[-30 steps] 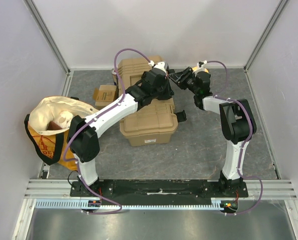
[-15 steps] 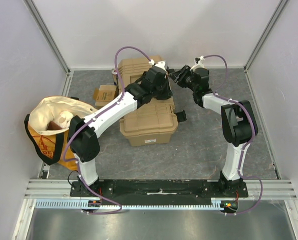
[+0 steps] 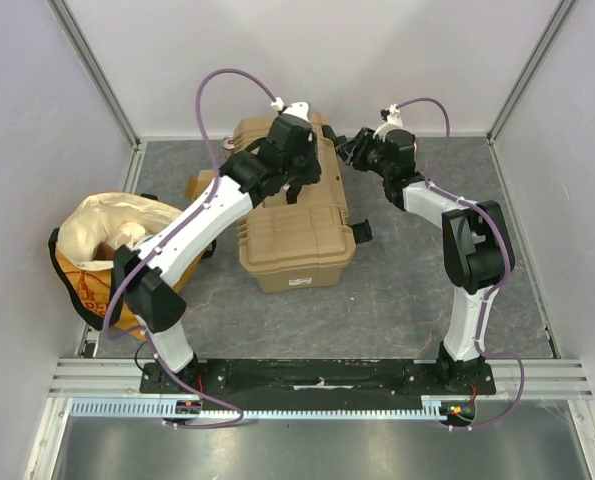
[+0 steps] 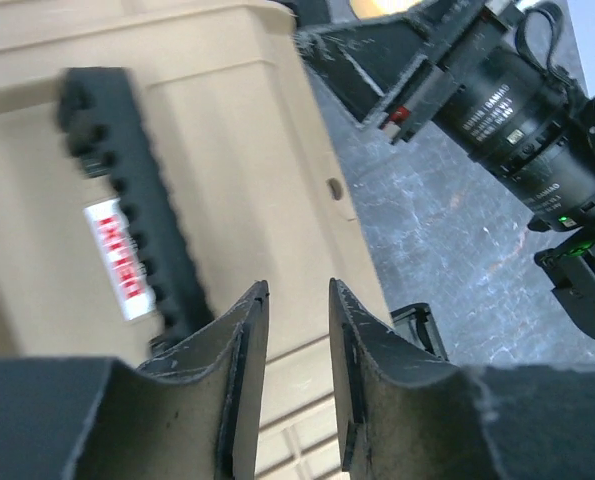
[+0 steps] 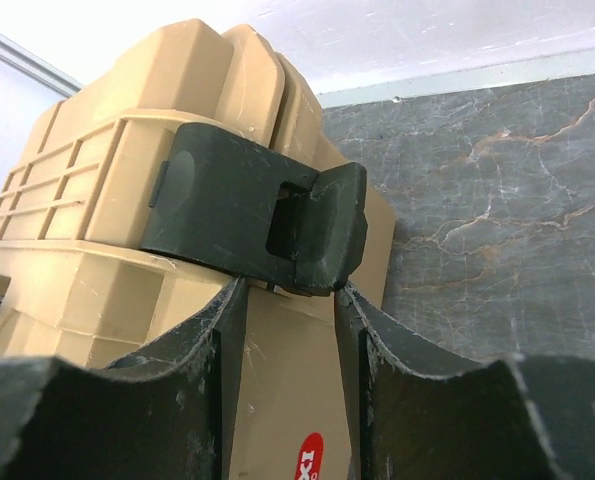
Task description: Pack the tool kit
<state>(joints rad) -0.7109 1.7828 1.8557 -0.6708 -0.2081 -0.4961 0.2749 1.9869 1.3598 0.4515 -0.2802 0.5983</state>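
Note:
The tan toolbox (image 3: 299, 240) lies shut in the middle of the table. My left gripper (image 3: 297, 186) hovers over its lid beside the black handle (image 4: 127, 200); in the left wrist view the gripper (image 4: 297, 295) is open by a narrow gap with nothing in it. My right gripper (image 3: 346, 151) is at the box's far right side. In the right wrist view this gripper (image 5: 289, 288) is open at the lower edge of a black latch (image 5: 247, 210), flipped up against the toolbox's wall (image 5: 97, 190). No screwdrivers or hammer show.
A cream cloth bag (image 3: 107, 235) with a yellow lower part slumps at the left. A small cardboard box (image 3: 201, 186) lies behind my left arm. A second black latch (image 3: 361, 232) sticks out on the toolbox's near right side. Walls enclose the table.
My left arm has swung left and back across the lid and its fingers have parted. The right gripper has stayed at the latch.

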